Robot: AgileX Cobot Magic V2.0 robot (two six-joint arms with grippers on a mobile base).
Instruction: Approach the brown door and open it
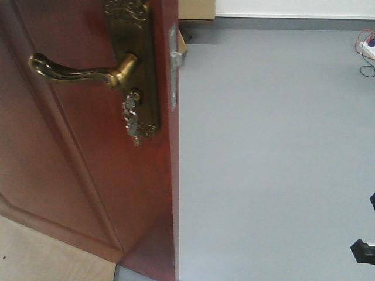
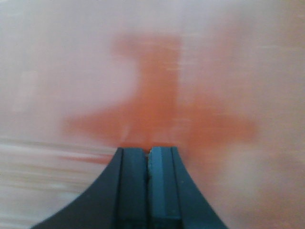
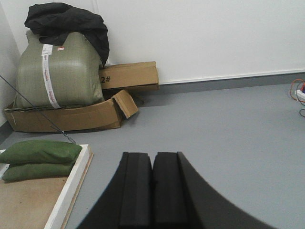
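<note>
Brown door (image 1: 88, 175) fills the left of the front view, brass lever handle (image 1: 76, 71) level, grey floor (image 1: 275, 164) beyond its edge; left gripper (image 2: 148, 155) jaws together before a blurred reddish surface, right gripper (image 3: 152, 160) jaws together.

Taking in a grey floor (image 3: 228, 129) running back to a white wall (image 3: 200, 33), with a darker skirting (image 3: 228, 82) along the join. Finding, in the far left corner, a bulky olive sack (image 3: 57, 71) banded with white tape (image 3: 49, 76), sitting in a flattened cardboard tray (image 3: 71, 119) and carrying a black cloth (image 3: 66, 21) on top. Spotting a cardboard box (image 3: 128, 75) marked "2#" just beside the sack, against the wall. Noting two green bags (image 3: 40, 151) stacked on a wooden board (image 3: 24, 205) with a white edge (image 3: 71, 181). Catching coloured cables (image 3: 298, 93) at the right border.
</note>
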